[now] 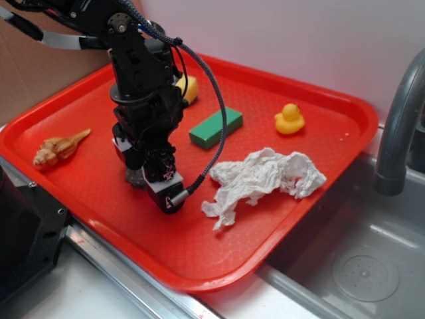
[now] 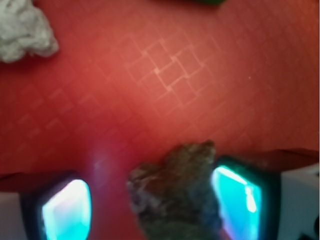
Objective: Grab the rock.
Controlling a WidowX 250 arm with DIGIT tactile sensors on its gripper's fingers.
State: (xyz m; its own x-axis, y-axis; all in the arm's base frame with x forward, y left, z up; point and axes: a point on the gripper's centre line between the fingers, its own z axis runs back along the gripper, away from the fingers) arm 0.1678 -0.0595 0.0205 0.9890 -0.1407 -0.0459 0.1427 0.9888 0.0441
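The rock [image 2: 175, 192] is a lumpy brown-grey stone lying on the red tray [image 2: 165, 75]. It sits between my fingers, touching the right pad [image 2: 240, 200], while a gap of bare tray separates it from the left pad [image 2: 65, 210]. My gripper [image 2: 155, 207] is open, lowered right down over the tray. In the exterior view the gripper [image 1: 151, 174] stands near the tray's front left, and only a dark bit of the rock [image 1: 135, 177] shows at its left side.
On the red tray [image 1: 93, 179] lie a tan spiral shell [image 1: 58, 147] at the left, a green sponge [image 1: 216, 127], a rubber duck [image 1: 289, 119], a yellow sponge [image 1: 188, 88] behind the arm, and a crumpled white tissue [image 1: 262, 178] [image 2: 22, 30]. A grey faucet [image 1: 398, 126] and sink stand right.
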